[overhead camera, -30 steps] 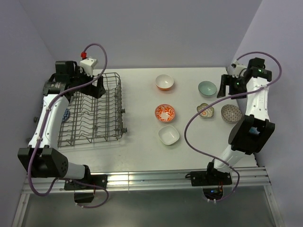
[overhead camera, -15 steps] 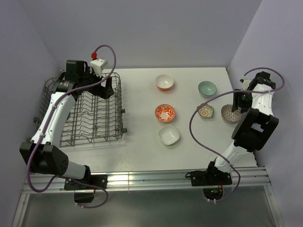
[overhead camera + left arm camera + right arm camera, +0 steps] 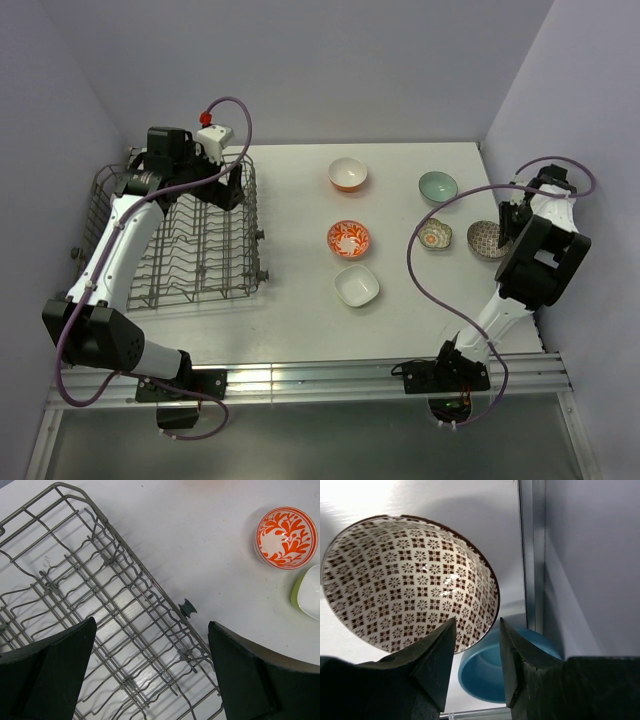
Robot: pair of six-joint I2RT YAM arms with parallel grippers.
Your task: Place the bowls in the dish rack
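White tabletop (image 3: 300,320), lilac wall (image 3: 300,70) behind. On the left side sits the dish rack (image 3: 190,245), grey wire; the left gripper (image 3: 150,630) hangs over its far end, fingers spread wide. To the right stand the orange-and-white bowl (image 3: 347,173), the red-orange patterned bowl (image 3: 348,238), the white square bowl (image 3: 356,285), then the pale green bowl (image 3: 437,186), the scalloped bowl (image 3: 434,235) and the brown-patterned bowl (image 3: 410,580). The right gripper (image 3: 475,630) is at that last rim, fingers narrowly parted (a blue bowl (image 3: 485,680) shows through the gap).
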